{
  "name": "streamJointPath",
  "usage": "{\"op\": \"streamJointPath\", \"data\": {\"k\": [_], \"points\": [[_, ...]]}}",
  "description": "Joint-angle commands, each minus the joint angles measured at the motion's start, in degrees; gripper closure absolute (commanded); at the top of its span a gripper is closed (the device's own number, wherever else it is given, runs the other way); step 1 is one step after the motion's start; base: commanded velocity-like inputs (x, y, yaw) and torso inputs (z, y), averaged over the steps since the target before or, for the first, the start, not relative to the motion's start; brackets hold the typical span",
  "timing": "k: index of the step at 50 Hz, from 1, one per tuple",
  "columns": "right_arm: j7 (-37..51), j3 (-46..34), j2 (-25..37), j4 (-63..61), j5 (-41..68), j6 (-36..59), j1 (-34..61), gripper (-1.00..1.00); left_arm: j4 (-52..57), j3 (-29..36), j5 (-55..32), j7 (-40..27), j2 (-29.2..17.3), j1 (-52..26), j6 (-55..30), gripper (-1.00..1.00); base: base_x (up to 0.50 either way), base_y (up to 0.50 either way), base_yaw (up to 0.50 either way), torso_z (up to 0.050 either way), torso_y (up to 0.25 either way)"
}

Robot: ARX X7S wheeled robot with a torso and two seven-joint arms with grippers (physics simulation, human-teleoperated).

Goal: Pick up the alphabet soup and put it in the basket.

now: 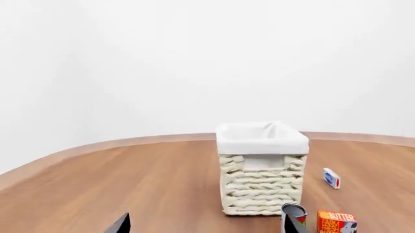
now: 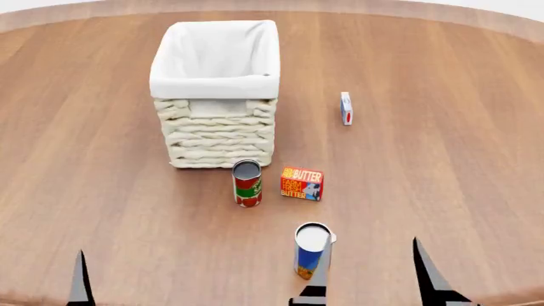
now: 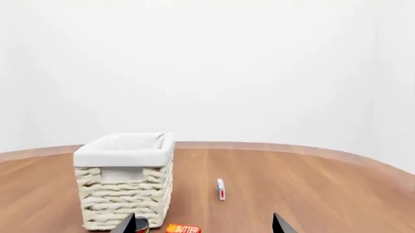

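From the head view, the alphabet soup [image 2: 311, 249] stood upright on the wooden table [image 2: 450, 159], nearest the robot, well apart from the basket [image 2: 218, 95] farther back. Between them stood a red-and-green can [image 2: 246, 183], close to the basket's front wall, and just beside that can lay an orange butter box [image 2: 302, 183]; a small white-and-blue box [image 2: 346, 108] sat off to the basket's right. The right gripper [image 2: 370, 277] showed two dark fingers spread wide, one overlapping the soup can's lower part and the other well to its right, nothing pinched between them. Of the left gripper only one dark fingertip [image 2: 80, 280] appeared at the lower edge, so its state could not be told there. The left wrist view showed what the head view did not: two finger tips of the left gripper [image 1: 204, 224] set far apart, empty, with the basket [image 1: 262, 167] ahead, the red-and-green can [image 1: 294, 211] partly behind one finger, the butter box [image 1: 336, 222] and the small box [image 1: 331, 177]; the soup was out of this view. The right wrist view showed the right gripper [image 3: 206, 224] likewise spread, the basket [image 3: 124, 179], the dark-topped can [image 3: 141, 224], a strip of the butter box [image 3: 182, 228] and the small box [image 3: 221, 189], but again no soup can
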Motion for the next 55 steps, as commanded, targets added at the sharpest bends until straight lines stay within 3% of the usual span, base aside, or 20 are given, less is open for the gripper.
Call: {"op": "streamJointPath", "data": {"k": [1,8,34,55], "points": [[2.0,-0.8,1.5,-16.1,1.4,8.9,0.1,-1.00,19.4,0.4,0.2,-2.6,-1.0,2.8,-10.0,-1.00,0.00,0.00,0.00,0.000,0.000],[2.4,-1.3,2.2,-20.6,2.9,11.3,0.6,-1.00,25.2,1.3,-0.8,-2.8,-1.7,3.3,-12.5,-1.00,0.07,0.00,0.00,0.000,0.000],[4.4,-1.8,3.2,-20.7,6.6,14.2,2.0,-1.00,24.0,3.3,-0.9,-5.4,-3.7,2.3,-14.2,-1.00,0.50,0.00,0.00,0.000,0.000],[5.3,-2.6,4.2,-19.6,7.3,11.2,1.2,-1.00,23.8,4.5,-0.5,-7.1,-5.1,2.4,-13.9,-1.00,0.43,0.00,0.00,0.000,0.001]]}}
